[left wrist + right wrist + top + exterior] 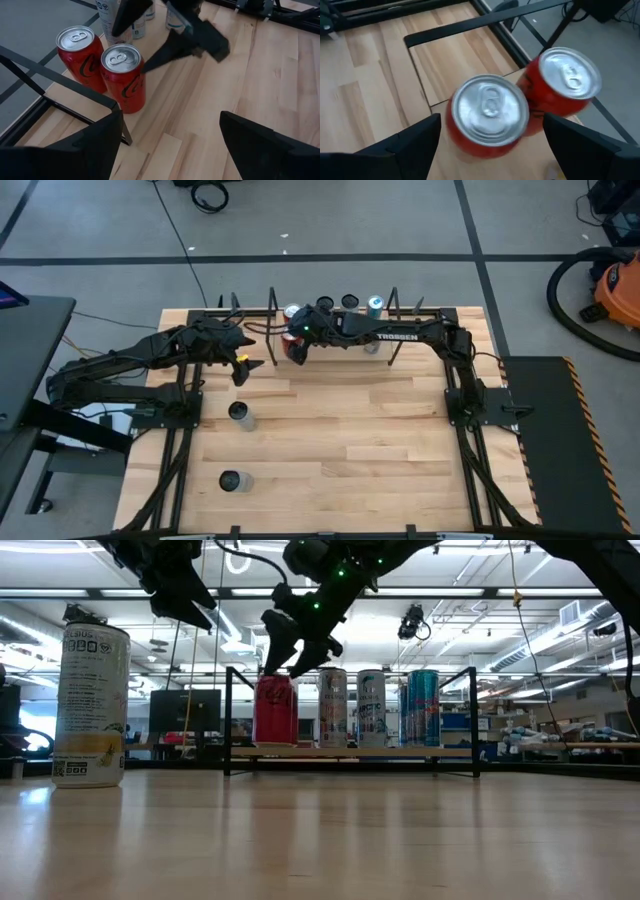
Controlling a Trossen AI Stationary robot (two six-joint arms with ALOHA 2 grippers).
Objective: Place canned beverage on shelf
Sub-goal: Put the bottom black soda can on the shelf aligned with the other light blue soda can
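Fingers point(490, 145) spread, straddling red can point(490, 112) near shelf point(440, 70) end.

Overhead view straight down, low view level across table point(320, 840), both wrist views close on red cans point(490, 117)

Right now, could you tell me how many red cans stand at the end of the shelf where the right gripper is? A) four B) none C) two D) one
C: the right wrist view shows two red cans side by side, one red can below the right gripper and a second red can next to it; the left wrist view shows the same pair.
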